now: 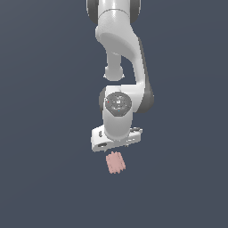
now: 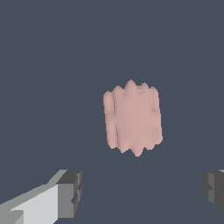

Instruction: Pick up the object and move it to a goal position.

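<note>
Wide-open jaws, the pink object ungripped, just beyond and between them.

Object: pale pink, uniform, vertical ridges shaded slightly darker pink. Arm: glossy white shell, dark grey joint bands, grey round cap with tiny red and green marks. Hand: white body, fingers white with dark grey pads. Background: flat dark slate blue, no pattern.
</note>
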{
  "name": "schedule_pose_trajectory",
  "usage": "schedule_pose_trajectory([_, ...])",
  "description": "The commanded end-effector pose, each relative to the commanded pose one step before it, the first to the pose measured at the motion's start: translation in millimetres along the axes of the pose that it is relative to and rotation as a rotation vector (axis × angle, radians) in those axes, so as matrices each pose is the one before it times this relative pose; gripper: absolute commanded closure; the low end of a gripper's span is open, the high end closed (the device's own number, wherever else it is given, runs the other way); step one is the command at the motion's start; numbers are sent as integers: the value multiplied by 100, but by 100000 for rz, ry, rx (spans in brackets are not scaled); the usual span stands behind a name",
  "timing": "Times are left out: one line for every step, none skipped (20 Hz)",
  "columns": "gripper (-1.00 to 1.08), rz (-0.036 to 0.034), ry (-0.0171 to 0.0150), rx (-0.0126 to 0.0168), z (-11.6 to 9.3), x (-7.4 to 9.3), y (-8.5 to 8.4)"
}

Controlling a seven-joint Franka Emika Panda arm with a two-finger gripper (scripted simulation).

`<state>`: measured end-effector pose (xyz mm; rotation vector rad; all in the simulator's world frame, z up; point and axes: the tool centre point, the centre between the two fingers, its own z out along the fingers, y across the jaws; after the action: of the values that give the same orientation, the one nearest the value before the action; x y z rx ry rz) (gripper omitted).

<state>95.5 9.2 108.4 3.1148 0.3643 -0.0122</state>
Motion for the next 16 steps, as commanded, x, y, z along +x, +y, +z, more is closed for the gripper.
schedule_pose_trajectory([-92,-2531,212,64,1011,1055,260])
schedule_pose_trajectory([-92,-866,69,33,369,344,99])
schedule_pose_trajectory([-92,-805,66,33,351,313,97])
schedule_pose_trajectory([-92,-747,63,32,332,284,93])
schedule_pose_trajectory([-92,-691,59,32,312,257,89])
schedule_pose_trajectory([-92,-635,56,30,291,231,83])
schedule_pose_trajectory([-92,-579,52,29,270,206,80])
schedule_pose_trajectory([-92,-528,48,27,248,184,72])
schedule_pose_trajectory([-92,-471,44,25,226,161,69])
schedule_pose_trajectory([-92,-418,39,23,203,141,63])
schedule_pose_trajectory([-92,-370,35,20,180,122,54])
schedule_pose_trajectory([-92,-322,31,18,157,105,46])
schedule_pose_trajectory([-92,-266,26,15,133,86,43])
schedule_pose_trajectory([-92,-228,22,13,109,72,28])
schedule_pose_trajectory([-92,-168,17,10,85,53,28])
schedule_pose_trajectory([-92,-119,12,7,61,37,20])
